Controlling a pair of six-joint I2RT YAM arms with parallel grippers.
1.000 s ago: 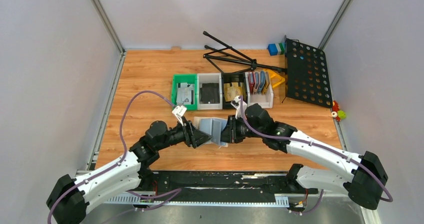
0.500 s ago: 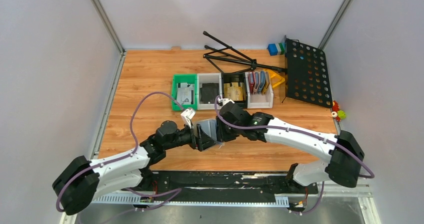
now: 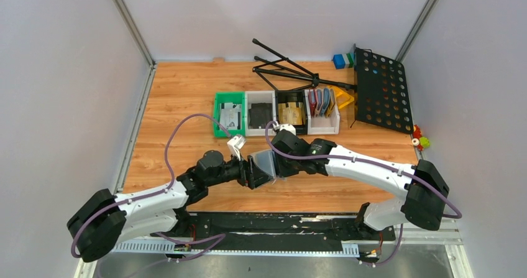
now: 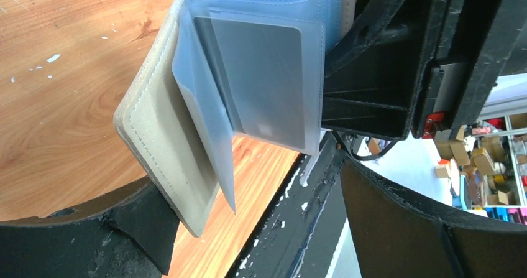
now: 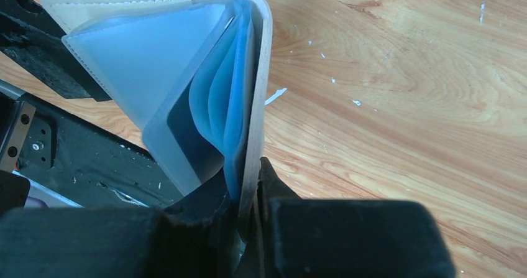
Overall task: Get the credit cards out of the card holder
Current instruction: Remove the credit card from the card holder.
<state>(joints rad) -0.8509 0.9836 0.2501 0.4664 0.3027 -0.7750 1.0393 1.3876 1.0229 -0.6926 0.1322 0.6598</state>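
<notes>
The card holder (image 3: pixel 263 164) hangs above the table's front middle, held between the two arms. My right gripper (image 5: pixel 250 194) is shut on its pale cover (image 5: pixel 260 104), and the blue clear sleeves (image 5: pixel 155 66) fan out to the left. In the left wrist view a dark grey credit card (image 4: pixel 267 73) shows inside a frosted sleeve of the card holder (image 4: pixel 155 153). My left gripper (image 4: pixel 255 194) is open, its jaws wide on either side of the holder's free end, which hangs close to the left finger (image 4: pixel 133 228). From above, the left gripper (image 3: pixel 253 172) and the right gripper (image 3: pixel 279 165) face each other.
A row of bins stands behind: green (image 3: pixel 229 113), white (image 3: pixel 260 113), black (image 3: pixel 291 111), and a white one holding upright wallets (image 3: pixel 323 107). A black music stand (image 3: pixel 382 90) lies at the back right. The black rail (image 3: pixel 279 222) runs along the near edge.
My right arm has lowered the holder and turned it. The left jaws have spread wider and now stand off the holder.
</notes>
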